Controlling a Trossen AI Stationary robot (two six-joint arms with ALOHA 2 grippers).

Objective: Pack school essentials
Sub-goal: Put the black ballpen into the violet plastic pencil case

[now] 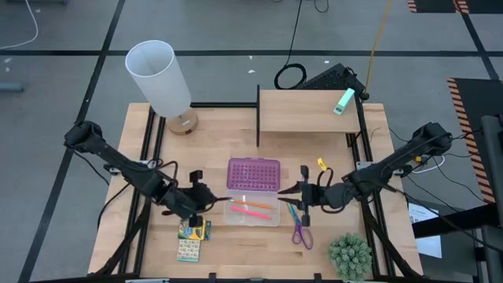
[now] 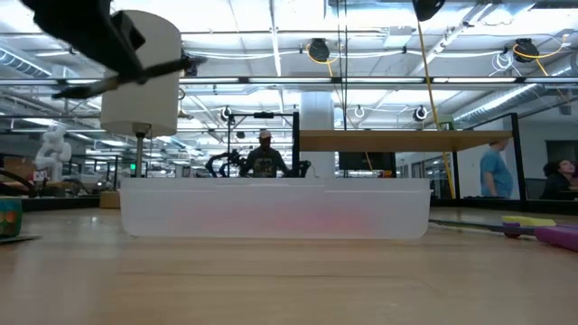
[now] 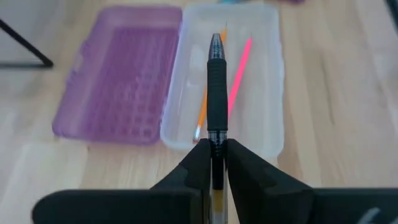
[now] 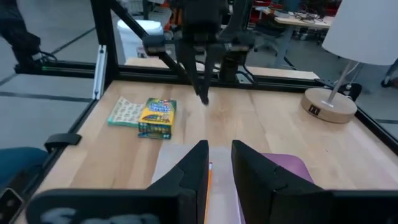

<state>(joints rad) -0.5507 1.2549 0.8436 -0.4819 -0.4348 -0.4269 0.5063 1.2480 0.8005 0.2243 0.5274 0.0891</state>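
A clear open case point(image 1: 253, 211) lies mid-table with its purple studded lid point(image 1: 253, 173) folded out on the far side. Inside it lie an orange pencil point(image 3: 202, 109) and a pink pen point(image 3: 237, 71). My left gripper point(image 1: 206, 201) hovers just left of the case, shut on a dark pen point(image 3: 216, 87) whose tip points over the case. My right gripper point(image 1: 289, 191) hangs open at the case's right end, holding nothing. Purple-handled scissors point(image 1: 301, 232) lie near it. A crayon box point(image 1: 195, 230) and a patterned pack point(image 1: 187, 249) lie below the left gripper. A small yellow piece point(image 1: 321, 163) rests farther back. My left gripper pinches the pen's barrel point(image 3: 215, 144) between its two fingers, just behind the black rubber grip. The fingers slant down from the table's left, and the pen runs forward from them. The pen is lifted clear, nearly level, high above the table point(image 2: 126, 77).
A white lamp point(image 1: 161, 79) stands at the far left. A wooden shelf point(image 1: 306, 110) at the back holds a mint-green block point(image 1: 343, 101). A small green plant point(image 1: 349, 253) sits at the near right. Bare wood lies in front of the case.
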